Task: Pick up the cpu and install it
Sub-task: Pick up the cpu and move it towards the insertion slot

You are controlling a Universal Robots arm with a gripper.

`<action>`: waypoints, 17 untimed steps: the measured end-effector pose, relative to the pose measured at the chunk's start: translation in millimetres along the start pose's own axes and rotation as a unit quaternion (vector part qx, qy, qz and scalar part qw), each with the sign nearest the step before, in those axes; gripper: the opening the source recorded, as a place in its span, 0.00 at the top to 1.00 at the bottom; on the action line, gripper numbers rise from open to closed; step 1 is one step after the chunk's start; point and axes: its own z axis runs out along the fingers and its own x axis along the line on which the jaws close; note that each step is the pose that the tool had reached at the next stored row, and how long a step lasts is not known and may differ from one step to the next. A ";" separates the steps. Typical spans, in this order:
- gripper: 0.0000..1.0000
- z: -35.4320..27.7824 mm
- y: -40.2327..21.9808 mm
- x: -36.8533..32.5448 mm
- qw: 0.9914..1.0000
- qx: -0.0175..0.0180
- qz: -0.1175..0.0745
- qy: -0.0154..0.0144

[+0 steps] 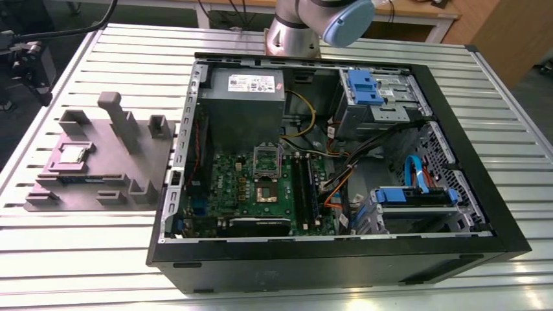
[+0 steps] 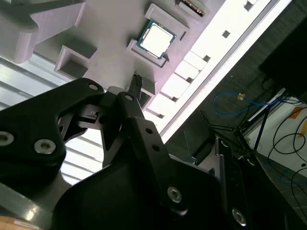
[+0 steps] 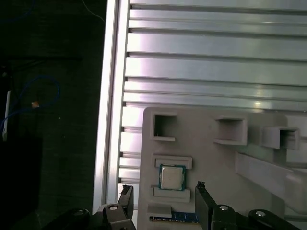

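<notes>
The cpu (image 1: 72,154) is a small square chip with a silver top and a green edge. It lies flat in a recess of the grey fixture block (image 1: 103,165), at the exterior view's left, outside the computer case. In the first wrist view my gripper (image 3: 163,189) hangs above the fixture. Its black fingers (image 3: 200,188) are spread wide, one on each side of the cpu (image 3: 171,177), and hold nothing. The second wrist view shows one finger (image 2: 135,82) apart from the cpu (image 2: 156,39). The motherboard's socket (image 1: 265,192) sits open in the case.
The open black computer case (image 1: 484,214) takes up the middle and right of the slatted metal table (image 1: 87,259). Inside are a grey power supply (image 1: 246,97), blue drive brackets (image 1: 367,87) and cables. Upright posts (image 1: 116,116) rise from the fixture near the cpu.
</notes>
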 end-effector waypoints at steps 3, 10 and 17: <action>0.38 1.8 -0.1 -0.1 1.000 0.008 -0.001 0.000; 0.38 7.1 -0.5 -0.2 1.000 0.010 -0.003 0.001; 0.30 11.3 -0.8 -0.4 1.000 0.016 -0.004 0.001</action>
